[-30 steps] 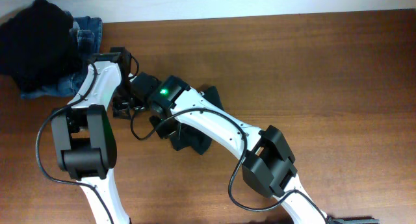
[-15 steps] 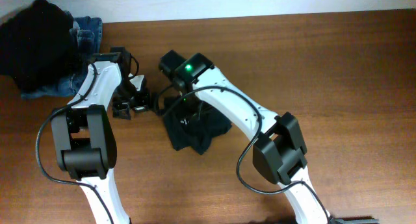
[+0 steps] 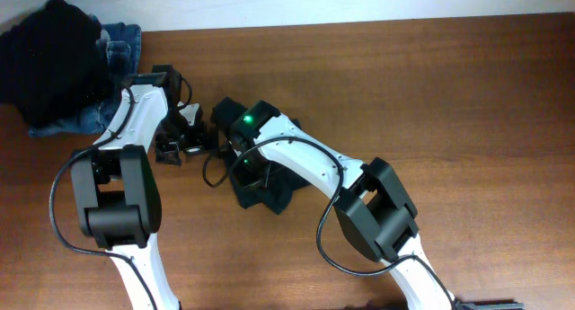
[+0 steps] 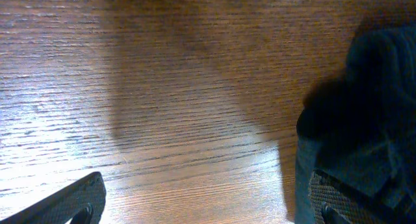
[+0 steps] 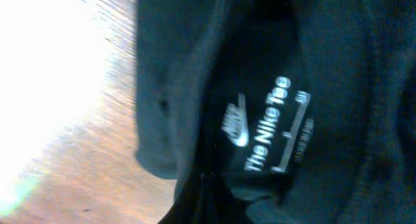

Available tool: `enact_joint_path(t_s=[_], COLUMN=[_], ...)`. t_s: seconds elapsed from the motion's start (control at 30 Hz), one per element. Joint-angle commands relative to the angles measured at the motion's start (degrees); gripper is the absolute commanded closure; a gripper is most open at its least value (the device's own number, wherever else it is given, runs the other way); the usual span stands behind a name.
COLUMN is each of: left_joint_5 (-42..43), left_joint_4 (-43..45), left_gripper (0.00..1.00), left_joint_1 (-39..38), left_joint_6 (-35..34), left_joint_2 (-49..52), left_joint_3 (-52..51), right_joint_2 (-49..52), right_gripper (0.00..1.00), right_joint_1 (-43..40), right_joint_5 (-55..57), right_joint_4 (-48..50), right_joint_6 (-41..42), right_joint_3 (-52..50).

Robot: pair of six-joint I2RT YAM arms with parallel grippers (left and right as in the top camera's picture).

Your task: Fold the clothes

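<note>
A dark T-shirt (image 3: pixel 267 188) lies crumpled on the wooden table near the middle. My right gripper (image 3: pixel 241 164) is down on its left part. In the right wrist view the shirt (image 5: pixel 312 68) fills the right two thirds of the frame, with its white Nike neck label (image 5: pixel 266 130) close up. Fabric bunches into the right gripper (image 5: pixel 214 211), and the fingers are buried in it. My left gripper (image 3: pixel 192 137) sits just left of the shirt. It is wide open over bare wood (image 4: pixel 205 208), and the shirt's edge (image 4: pixel 364 113) lies under its right fingertip (image 4: pixel 335 201).
A pile of clothes sits at the table's back left corner, with a black garment (image 3: pixel 52 63) on top of blue jeans (image 3: pixel 121 42). The table's far edge runs along the white wall behind the pile.
My right arm rose to the back right, spreading the shirt, then came back down and left, and the shirt bunched narrower again. The left arm stayed put.
</note>
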Motion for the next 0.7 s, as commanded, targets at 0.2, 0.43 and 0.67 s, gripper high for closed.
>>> enact_joint_path(t_s=[0.2, 0.43, 0.67], left_joint_5=[-0.2, -0.2, -0.2], left_joint_4=[0.1, 0.1, 0.1], left_gripper=[0.01, 0.01, 0.01], left_joint_1=[-0.2, -0.2, -0.2], left_joint_6=[-0.6, -0.6, -0.6], left_joint_2=[-1.1, -1.1, -1.1], left_joint_3=[-0.2, -0.2, -0.2], right_joint_2=[0.1, -0.1, -1.0], right_gripper=[0.96, 0.96, 0.96], right_joint_1=[1.6, 2.2, 0.5], right_joint_5=[-19.0, -20.9, -18.1], right_joint_4=[3.4, 3.9, -0.3], right_joint_6=[-4.0, -4.2, -4.5], right_joint_3=[-0.2, 0.0, 3.2])
